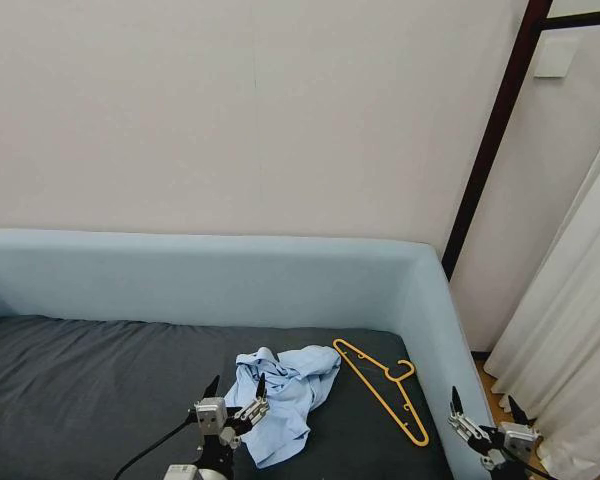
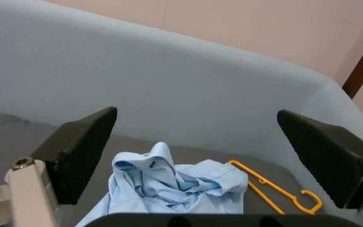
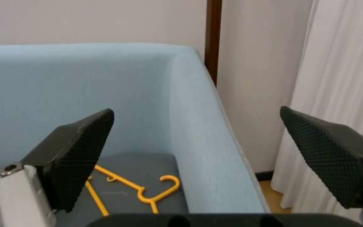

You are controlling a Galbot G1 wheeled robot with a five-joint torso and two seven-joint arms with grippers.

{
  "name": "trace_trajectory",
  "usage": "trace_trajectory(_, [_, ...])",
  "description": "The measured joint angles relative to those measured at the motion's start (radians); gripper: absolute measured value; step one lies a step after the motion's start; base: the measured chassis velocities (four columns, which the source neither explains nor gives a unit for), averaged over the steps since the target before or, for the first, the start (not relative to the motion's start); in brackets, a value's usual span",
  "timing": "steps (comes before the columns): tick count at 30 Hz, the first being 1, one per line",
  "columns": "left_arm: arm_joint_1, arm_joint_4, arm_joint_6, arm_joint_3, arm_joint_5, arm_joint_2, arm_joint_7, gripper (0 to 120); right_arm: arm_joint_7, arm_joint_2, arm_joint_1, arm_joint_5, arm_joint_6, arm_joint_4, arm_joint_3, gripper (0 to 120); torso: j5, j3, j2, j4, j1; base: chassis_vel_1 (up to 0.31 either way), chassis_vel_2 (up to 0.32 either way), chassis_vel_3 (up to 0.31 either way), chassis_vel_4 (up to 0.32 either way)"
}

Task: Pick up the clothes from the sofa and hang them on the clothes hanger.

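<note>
Fingers (image 2: 81,151) on the left gripper (image 1: 236,393) stand wide apart with nothing between them, and I read the same on the right gripper (image 1: 482,405): its two dark pads are spread and hold nothing. From the head view I have the left gripper high over the dark grey seat cushion (image 1: 80,380) of the pale blue sofa (image 1: 180,280), at the near left edge of the light blue shirt (image 1: 292,385); no fingertip touches the cloth. That shirt lies crumpled in a heap on the cushion, toward the sofa's right end, with its collar bunched up on the side nearest the backrest. Just beside it, on its right, the orange hanger (image 1: 372,385) lies flat on the same cushion, running at a slant from the shirt's far corner toward the near right, its hook pointing at the sofa's armrest (image 1: 430,320). Shirt and hanger look close together, perhaps touching at that far corner. My right gripper hangs high by the armrest, near the white curtain (image 1: 580,350), well apart from both shirt and hanger. Behind the armrest a dark door frame (image 1: 490,140) rises against the wall.
</note>
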Motion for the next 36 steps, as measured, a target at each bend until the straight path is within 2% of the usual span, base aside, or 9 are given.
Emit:
trace_trajectory(8, [-0.003, 0.003, -0.001, 0.001, 0.001, -0.005, 0.001, 100, -0.002, -0.005, 0.01, 0.002, -0.01, 0.001, -0.009, 100, 0.0, 0.0, 0.0, 0.0, 0.0, 0.0, 0.0, 0.0, 0.0])
trace_trajectory(18, [-0.006, 0.002, -0.02, -0.005, -0.002, -0.004, 0.001, 100, -0.025, -0.065, 0.058, 0.151, -0.049, -0.007, -0.038, 100, 0.0, 0.0, 0.0, 0.0004, 0.0, 0.0, 0.0, 0.0, 0.0])
trace_trajectory(22, [-0.022, 0.028, -0.023, 0.007, -0.015, 0.009, 0.0, 100, -0.036, -0.078, 0.065, 0.158, -0.047, -0.033, -0.028, 100, 0.0, 0.0, 0.0, -0.0006, 0.0, 0.0, 0.0, 0.0, 0.0])
trace_trajectory(25, [-0.026, 0.04, -0.024, 0.004, -0.017, 0.012, 0.001, 100, -0.041, -0.09, 0.086, 0.181, -0.054, -0.043, -0.033, 100, -0.0001, 0.0, 0.0, -0.0002, 0.0, 0.0, 0.0, 0.0, 0.0])
trace_trajectory(30, [-0.009, 0.039, -0.035, -0.021, -0.019, 0.004, 0.0, 100, -0.069, -0.12, 0.167, 0.259, -0.088, -0.08, -0.086, 100, -0.0002, 0.0, 0.0, 0.0, 0.0, 0.0, 0.0, 0.0, 0.0])
trace_trajectory(34, [0.03, 0.027, -0.059, -0.049, -0.004, -0.012, 0.003, 100, -0.111, -0.156, 0.296, 0.367, -0.112, -0.182, -0.187, 100, 0.0, 0.0, 0.0, 0.0006, 0.0, 0.0, 0.0, 0.0, 0.0])
trace_trajectory(36, [0.038, 0.026, -0.066, -0.058, 0.003, -0.016, 0.006, 100, -0.118, -0.161, 0.335, 0.397, -0.119, -0.217, -0.216, 100, 0.0002, 0.0, 0.0, -0.0001, 0.0, 0.0, 0.0, 0.0, 0.0])
